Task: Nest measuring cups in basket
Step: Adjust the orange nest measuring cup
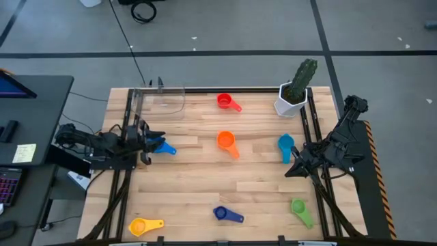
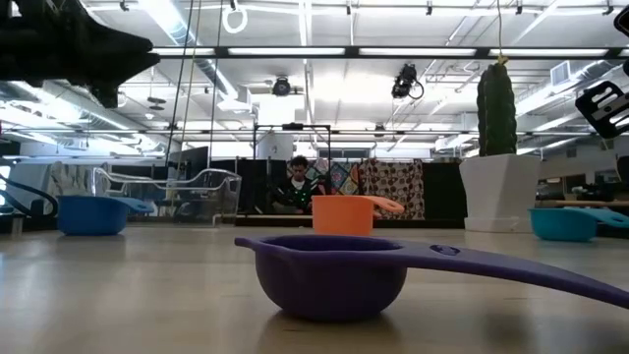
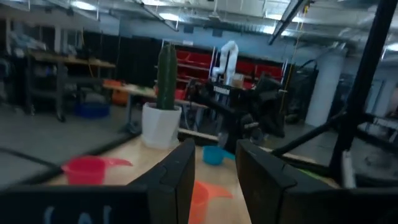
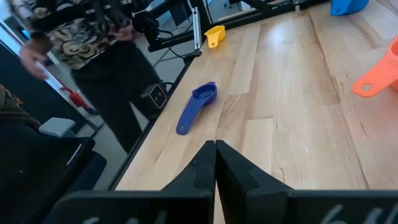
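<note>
You had the left gripper (image 1: 151, 142) reaching high above the blue cup (image 1: 164, 147), jaws partly apart on nothing, while the right gripper (image 1: 292, 171) waited closed at the table's (image 1: 259, 188) right edge.

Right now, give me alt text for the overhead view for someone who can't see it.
Seven cups lie scattered on a wooden table: red, orange, light blue, green, dark blue, yellow, blue. The left gripper is above a blue cup; the clear basket sits empty.
</note>
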Controlling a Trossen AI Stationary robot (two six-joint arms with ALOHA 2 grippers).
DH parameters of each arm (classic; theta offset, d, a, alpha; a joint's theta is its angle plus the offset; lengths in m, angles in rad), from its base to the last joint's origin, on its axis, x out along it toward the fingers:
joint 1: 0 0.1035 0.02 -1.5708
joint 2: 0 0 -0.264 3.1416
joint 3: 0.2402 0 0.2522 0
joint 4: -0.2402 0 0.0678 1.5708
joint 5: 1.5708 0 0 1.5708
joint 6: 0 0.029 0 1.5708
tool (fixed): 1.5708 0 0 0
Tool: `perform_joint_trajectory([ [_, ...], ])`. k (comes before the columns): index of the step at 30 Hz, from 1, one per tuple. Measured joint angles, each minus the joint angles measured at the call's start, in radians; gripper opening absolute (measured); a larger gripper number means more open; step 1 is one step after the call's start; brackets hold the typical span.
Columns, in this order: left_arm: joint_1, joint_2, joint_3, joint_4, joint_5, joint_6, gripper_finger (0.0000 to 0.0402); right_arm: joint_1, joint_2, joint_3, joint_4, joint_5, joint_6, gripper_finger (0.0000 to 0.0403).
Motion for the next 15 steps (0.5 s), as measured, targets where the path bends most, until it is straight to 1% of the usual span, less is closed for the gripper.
perform_joint_trajectory([
  [2,0.000,0.000,0.022,-0.004,0.001,0.042,0.0121,0.000,0.000,0.000,0.000,0.000,0.000,0.0013],
  [7,0.000,0.000,0.069,-0.003,-0.013,0.048,0.0121,0.000,0.000,0.000,0.000,0.000,0.000,0.0013],
  [11,0.000,0.000,0.101,-0.002,-0.015,0.176,0.0121,0.000,0.000,0.000,0.000,0.000,0.000,0.0013],
  [15,0.000,0.000,0.128,-0.003,-0.015,0.162,0.0121,0.000,0.000,0.000,0.000,0.000,0.000,0.0013],
])
